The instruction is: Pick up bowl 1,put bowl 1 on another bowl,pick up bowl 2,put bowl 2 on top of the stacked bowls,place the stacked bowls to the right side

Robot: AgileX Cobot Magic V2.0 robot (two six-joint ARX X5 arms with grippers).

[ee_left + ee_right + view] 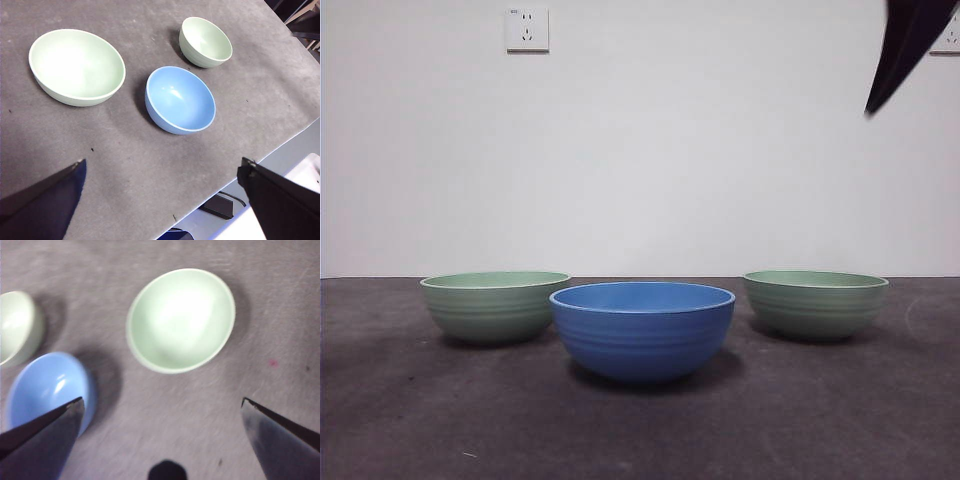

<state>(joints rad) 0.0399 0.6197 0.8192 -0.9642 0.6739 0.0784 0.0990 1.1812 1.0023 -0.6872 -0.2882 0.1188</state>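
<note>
Blue bowl (642, 330), near centre: saturated blue with faint horizontal ridges and a paler rim. Left green bowl (495, 306) and right green bowl (815, 303), farther back: pale green, ridged in the same horizontal bands, with lighter rims and pale interiors. Table (640, 430): dark grey and mottled; wall (720, 150): plain white with a white socket plate (527, 29); gripper tip (905, 45) at far upper right: black.
</note>
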